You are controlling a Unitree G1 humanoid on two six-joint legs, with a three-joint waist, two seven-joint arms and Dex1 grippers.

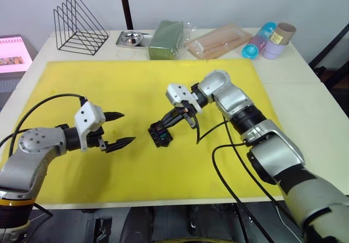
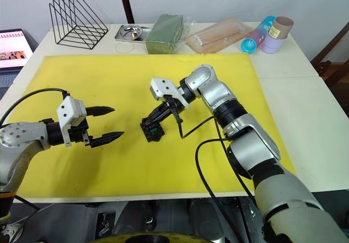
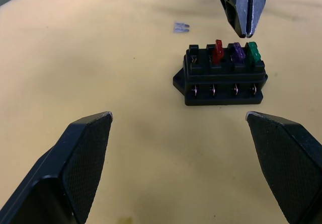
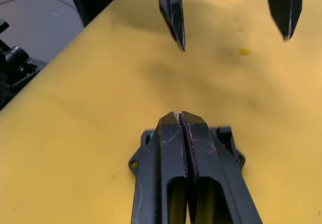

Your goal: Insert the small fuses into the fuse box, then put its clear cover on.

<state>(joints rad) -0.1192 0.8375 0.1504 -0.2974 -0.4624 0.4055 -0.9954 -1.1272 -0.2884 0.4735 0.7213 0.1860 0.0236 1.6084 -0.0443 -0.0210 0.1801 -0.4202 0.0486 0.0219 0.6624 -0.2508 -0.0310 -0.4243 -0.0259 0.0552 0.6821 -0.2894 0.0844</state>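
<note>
Right gripper [image 3: 245, 30] pinching tight with nothing inside, hanging just above the fuse box [image 3: 221, 78] sitting on the yellow mat [image 1: 136, 90], left gripper [image 1: 117, 128] waiting wide apart nearby.

Fuse box [image 3: 222, 79] holds red, purple, green fuses.

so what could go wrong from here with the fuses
The right gripper hangs shut just above the green fuse; pushing down off-centre could tip the fuse box, since nothing holds it. The grey fuse lies loose on the yellow mat and is tiny, so a poor pinch could flick it away.
</note>
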